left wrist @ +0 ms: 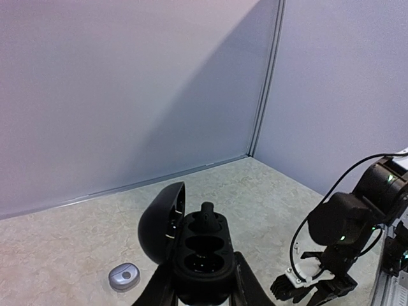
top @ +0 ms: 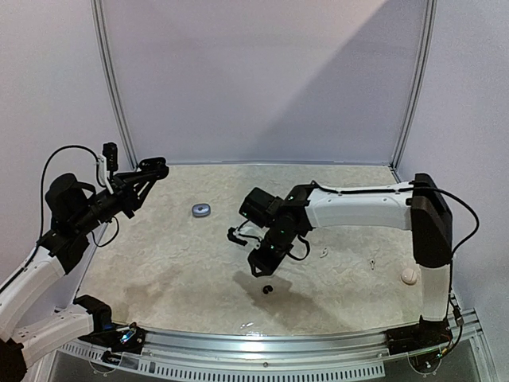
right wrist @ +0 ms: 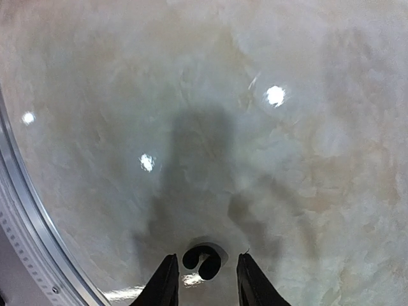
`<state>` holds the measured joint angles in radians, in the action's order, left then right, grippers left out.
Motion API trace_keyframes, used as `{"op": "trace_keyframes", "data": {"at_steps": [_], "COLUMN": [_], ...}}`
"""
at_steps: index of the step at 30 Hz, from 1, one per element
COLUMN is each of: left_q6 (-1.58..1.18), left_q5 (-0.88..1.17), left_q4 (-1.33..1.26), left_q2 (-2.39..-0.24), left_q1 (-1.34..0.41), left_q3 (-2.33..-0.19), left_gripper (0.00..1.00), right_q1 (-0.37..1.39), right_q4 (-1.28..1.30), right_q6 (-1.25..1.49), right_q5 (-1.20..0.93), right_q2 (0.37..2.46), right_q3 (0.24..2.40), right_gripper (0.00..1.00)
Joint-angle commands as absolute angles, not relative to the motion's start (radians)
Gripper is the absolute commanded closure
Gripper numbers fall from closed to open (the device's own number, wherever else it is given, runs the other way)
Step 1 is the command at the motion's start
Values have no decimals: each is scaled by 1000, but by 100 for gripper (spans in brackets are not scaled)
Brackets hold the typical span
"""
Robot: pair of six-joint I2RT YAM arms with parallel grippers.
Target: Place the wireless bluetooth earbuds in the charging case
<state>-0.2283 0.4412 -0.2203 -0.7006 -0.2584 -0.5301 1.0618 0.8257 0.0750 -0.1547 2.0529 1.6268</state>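
The right gripper [right wrist: 205, 284] is straddling a black earbud [right wrist: 209, 268] with its jaws released, touching nothing. The bud is lying on the table [right wrist: 287, 191], well right of the charging case [left wrist: 199, 255] and nearer. The left gripper [left wrist: 203, 290] is grasping that open case, which is carrying one seated bud [left wrist: 207, 215].
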Motion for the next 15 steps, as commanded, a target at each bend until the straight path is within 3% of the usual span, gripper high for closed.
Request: {"op": "trace_keyframes", "data": {"at_steps": [1,15], "left_q6": [-225,-229], "left_q5": [459,457], "left_q4": [-223,-238], "left_q2": [-692,-692], "left_q1": [-247,-247], "left_q3": [-512,-496], "left_gripper": [100,100], "right_q1": [1060,1055], "right_q4": [931,877], "right_q6": [-64,-24], "right_q5": [-215,-234], "right_q2": [2111,2128], "right_q3": [1649,1586], "right_gripper": [69,76]}}
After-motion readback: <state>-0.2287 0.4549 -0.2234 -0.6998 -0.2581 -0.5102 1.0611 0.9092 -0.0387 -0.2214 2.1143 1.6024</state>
